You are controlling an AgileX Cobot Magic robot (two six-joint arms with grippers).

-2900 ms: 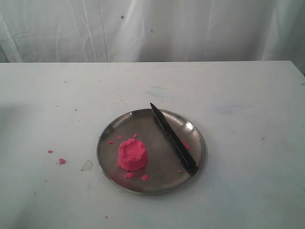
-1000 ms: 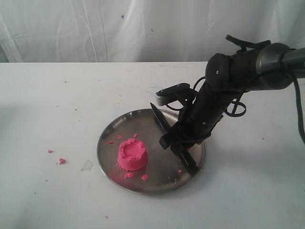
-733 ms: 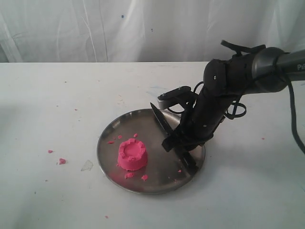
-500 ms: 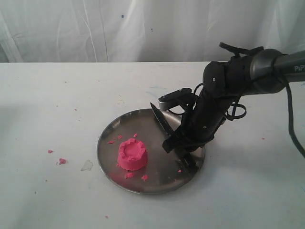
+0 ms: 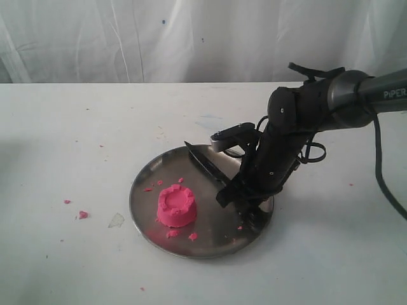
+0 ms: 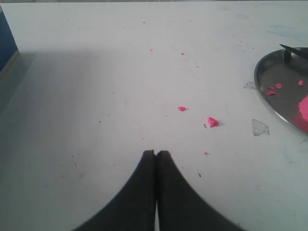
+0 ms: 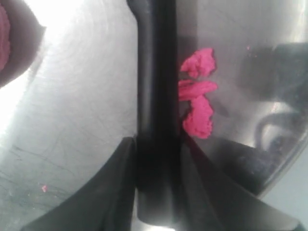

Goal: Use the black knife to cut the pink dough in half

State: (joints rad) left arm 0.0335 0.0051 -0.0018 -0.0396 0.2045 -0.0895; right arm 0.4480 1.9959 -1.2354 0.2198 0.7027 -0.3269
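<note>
On the white bench (image 5: 76,127) a round metal plate (image 5: 146,210) is set, and the pink dough (image 5: 176,206) sits on the near left part of it, whole and not yet cut. Its top is dented like a little cup. Small pink crumbs (image 6: 212,122) are scattered on the plate and on the bench beside it.

The black knife (image 5: 205,166) is found on the right side of the plate. Its handle is gripped by the right gripper (image 5: 245,202), with the fingers (image 7: 122,192) closed on both sides of it, as the right wrist view shows. The handle is held, not the blade, so that the long blade is left free for cutting. The pointed tip is aimed toward the far left, and it looks lifted a little off the plate, though this is not sure. The knife is well apart from the dough, so the blade will probably need to be carried over the middle of the lump and pressed down.

The left gripper (image 6: 155,154) is kept off to the side, above bare bench, with its fingers pressed together and nothing between them. It seems to be parked there so that the plate is left clear for the other arm.
</note>
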